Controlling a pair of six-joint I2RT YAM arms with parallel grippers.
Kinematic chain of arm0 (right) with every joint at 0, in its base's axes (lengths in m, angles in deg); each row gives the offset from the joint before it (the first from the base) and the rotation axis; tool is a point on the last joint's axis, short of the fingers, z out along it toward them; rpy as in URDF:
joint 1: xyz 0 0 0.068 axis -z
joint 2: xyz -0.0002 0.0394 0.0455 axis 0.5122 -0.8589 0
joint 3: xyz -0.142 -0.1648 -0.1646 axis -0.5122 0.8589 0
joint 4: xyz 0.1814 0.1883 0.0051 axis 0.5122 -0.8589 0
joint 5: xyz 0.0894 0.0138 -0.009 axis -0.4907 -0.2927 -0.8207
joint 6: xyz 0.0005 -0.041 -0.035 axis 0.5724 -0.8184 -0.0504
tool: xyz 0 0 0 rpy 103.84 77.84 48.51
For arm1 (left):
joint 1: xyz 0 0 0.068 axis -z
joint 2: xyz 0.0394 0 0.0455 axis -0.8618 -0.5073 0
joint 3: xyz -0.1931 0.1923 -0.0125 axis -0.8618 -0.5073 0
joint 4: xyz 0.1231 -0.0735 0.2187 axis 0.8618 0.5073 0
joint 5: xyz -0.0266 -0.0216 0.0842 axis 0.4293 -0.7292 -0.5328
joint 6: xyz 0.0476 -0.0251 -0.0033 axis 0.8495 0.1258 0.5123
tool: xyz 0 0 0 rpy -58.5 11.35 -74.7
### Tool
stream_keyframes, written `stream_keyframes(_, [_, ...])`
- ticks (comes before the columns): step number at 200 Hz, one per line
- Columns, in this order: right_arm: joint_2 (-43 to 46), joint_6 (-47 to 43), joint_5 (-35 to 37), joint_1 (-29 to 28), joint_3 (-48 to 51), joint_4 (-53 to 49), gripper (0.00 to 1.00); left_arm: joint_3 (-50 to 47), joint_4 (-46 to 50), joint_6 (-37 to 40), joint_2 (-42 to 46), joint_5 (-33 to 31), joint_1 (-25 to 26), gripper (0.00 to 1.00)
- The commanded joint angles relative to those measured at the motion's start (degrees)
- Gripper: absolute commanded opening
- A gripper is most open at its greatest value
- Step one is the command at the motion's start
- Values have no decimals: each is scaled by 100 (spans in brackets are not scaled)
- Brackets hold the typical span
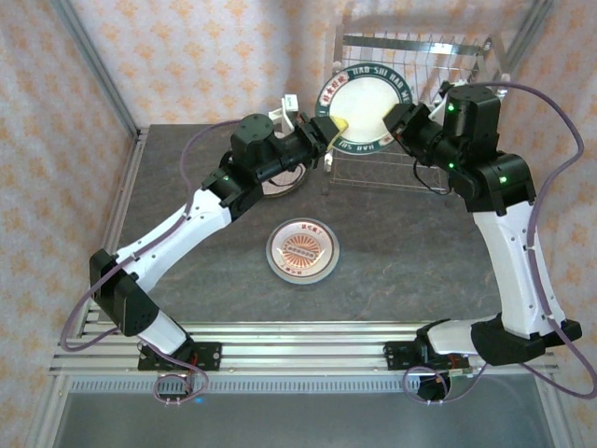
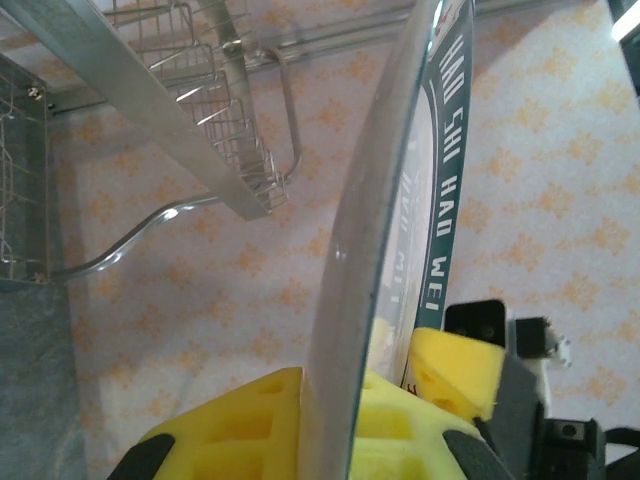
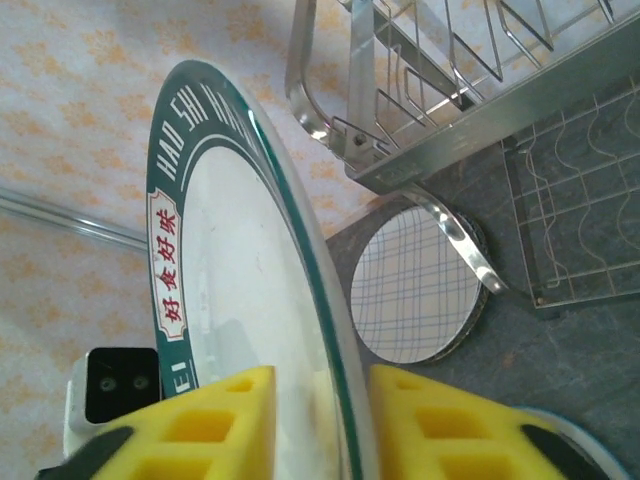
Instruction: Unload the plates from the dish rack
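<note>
A large white plate with a dark green lettered rim (image 1: 368, 105) stands on edge in front of the chrome dish rack (image 1: 415, 56). My left gripper (image 1: 336, 128) is shut on its lower left rim; in the left wrist view its yellow pads (image 2: 230, 425) press the plate's edge (image 2: 385, 200). My right gripper (image 1: 397, 121) is at the plate's lower right, open: in the right wrist view the plate (image 3: 240, 270) passes between its pads (image 3: 440, 420) with a gap on each side. The rack's slotted tier (image 3: 450, 90) looks empty.
A small orange-patterned plate (image 1: 302, 250) lies flat mid-table. A plaid-lined plate (image 3: 420, 290) lies flat on another plate beside the rack's leg, under my left arm (image 1: 284, 177). The rack's tubular leg (image 2: 150, 225) curves close by. Patterned walls surround the table.
</note>
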State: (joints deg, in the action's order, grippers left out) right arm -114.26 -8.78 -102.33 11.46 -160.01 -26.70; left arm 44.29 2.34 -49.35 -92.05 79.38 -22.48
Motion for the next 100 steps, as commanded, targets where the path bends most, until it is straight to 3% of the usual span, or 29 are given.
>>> stream_keyframes(1, [89,-481,93,-17,-137,-287,52,-62,29,396,264,137,2,0])
stream_keyframes(17, [91,-781,129,-18,-265,-512,64,-136,74,388,356,234,-72,0])
stream_keyframes(38, [103,-1173,215,-22,-460,-881,71,-281,161,404,506,369,-220,0])
stream_keyframes(100, [389,-2489,-280,-83,-377,-1053,75,-852,1619,1444,1094,1512,-890,0])
